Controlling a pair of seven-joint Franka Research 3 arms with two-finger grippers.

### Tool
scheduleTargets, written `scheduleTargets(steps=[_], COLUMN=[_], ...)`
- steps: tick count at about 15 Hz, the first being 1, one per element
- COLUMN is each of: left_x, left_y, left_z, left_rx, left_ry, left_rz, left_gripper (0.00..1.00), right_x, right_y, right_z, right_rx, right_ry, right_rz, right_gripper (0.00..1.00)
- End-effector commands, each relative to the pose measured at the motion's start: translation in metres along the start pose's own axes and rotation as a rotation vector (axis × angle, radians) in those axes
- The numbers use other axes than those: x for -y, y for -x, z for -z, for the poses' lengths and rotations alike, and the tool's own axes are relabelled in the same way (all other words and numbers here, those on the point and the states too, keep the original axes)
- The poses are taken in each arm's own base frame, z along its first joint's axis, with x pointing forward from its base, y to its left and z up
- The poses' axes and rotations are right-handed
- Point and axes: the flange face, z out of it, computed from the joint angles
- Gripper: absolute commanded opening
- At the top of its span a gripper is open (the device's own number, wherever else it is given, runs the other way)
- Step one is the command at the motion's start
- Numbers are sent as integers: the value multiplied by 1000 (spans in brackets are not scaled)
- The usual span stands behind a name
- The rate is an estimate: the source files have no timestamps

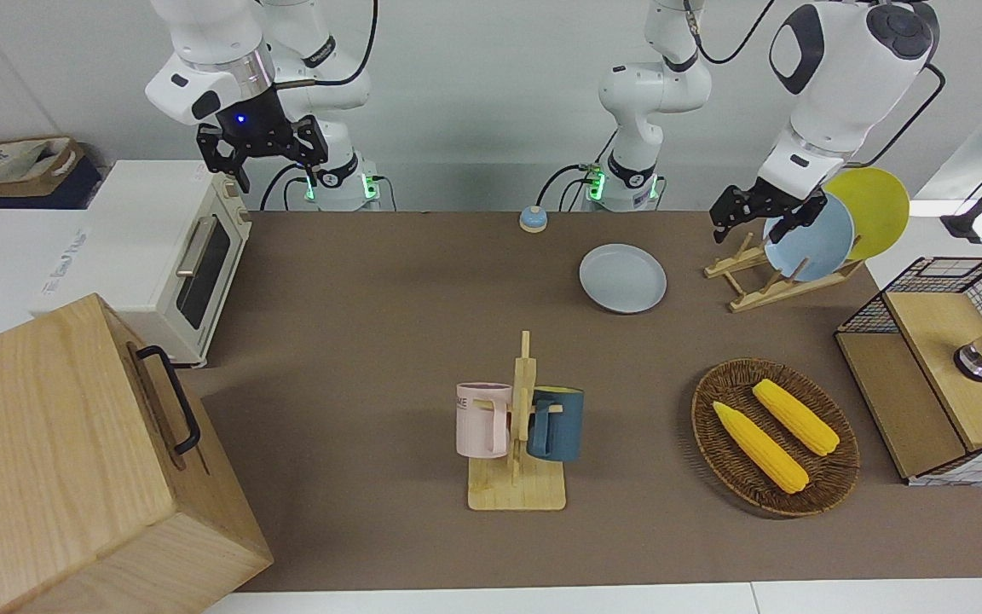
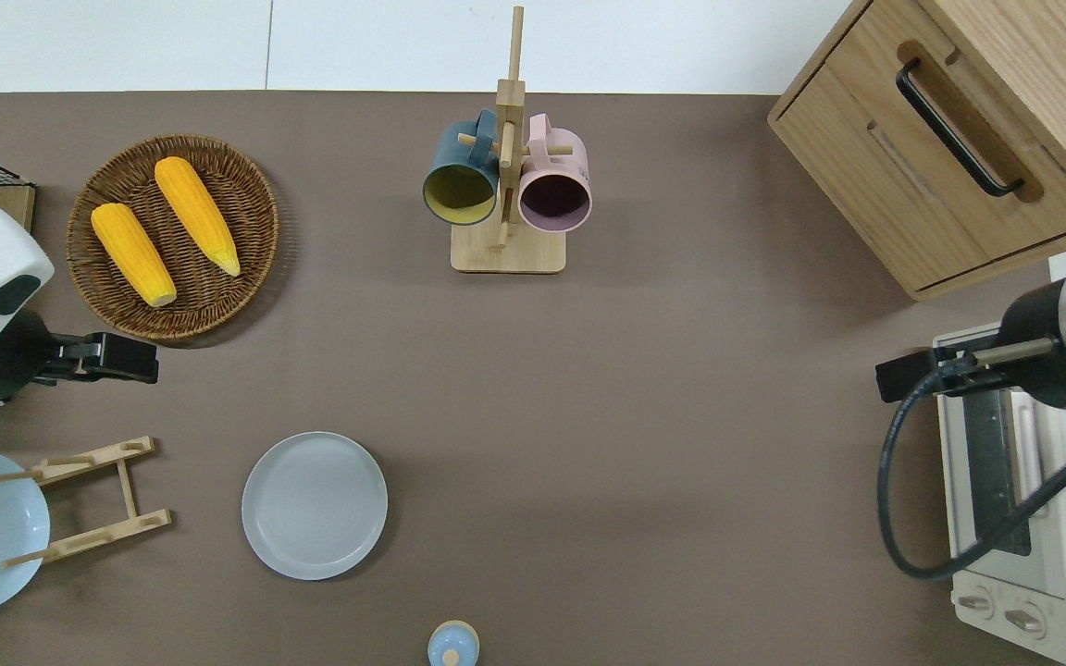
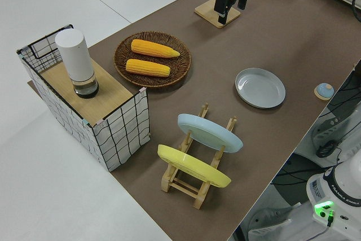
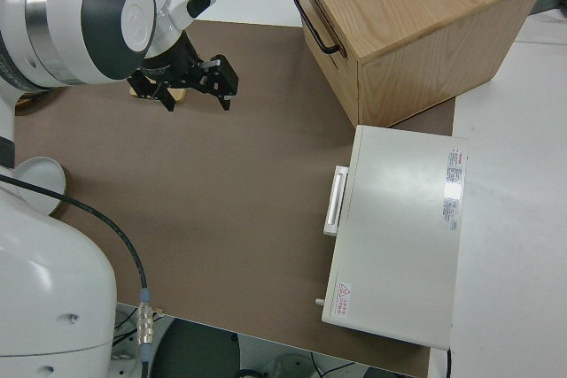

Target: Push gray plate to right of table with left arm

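Observation:
The gray plate (image 1: 622,278) (image 2: 314,505) (image 3: 260,87) lies flat on the brown table (image 2: 644,416), on the side near the robots. My left gripper (image 1: 755,232) (image 2: 152,361) (image 3: 231,1) is up in the air, open and holding nothing. It is over the table between the wicker basket and the wooden plate rack, apart from the gray plate and more toward the left arm's end. My right gripper (image 1: 274,177) (image 4: 195,99) is parked and open.
A wooden rack (image 1: 764,286) holds a sky-blue plate (image 1: 811,239) and a yellow plate (image 1: 875,209). A wicker basket (image 2: 246,199) carries two corn cobs. A mug stand (image 1: 516,490), a small blue bell (image 1: 532,219), a toaster oven (image 1: 193,256), a wooden cabinet (image 1: 56,452) and a wire shelf (image 1: 943,281) also stand here.

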Motion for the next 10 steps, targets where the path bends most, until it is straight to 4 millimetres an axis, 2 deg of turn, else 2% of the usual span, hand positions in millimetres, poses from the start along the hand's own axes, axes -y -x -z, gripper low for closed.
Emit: scheduleTargets(steps=[1, 5, 10], left_x=[13, 26, 28], left_y=[3, 4, 3], left_z=[-2, -1, -2], left_rx=[14, 11, 13], left_ry=[90, 94, 85], left_rz=[27, 59, 102], left_gripper=[997, 995, 998], right_x=[-2, -2, -2], right_y=[3, 3, 3], right_z=[4, 4, 4], right_rx=[4, 4, 4], right_ry=[-10, -10, -10], right_rz=[-6, -7, -7], right_gripper=[983, 983, 983])
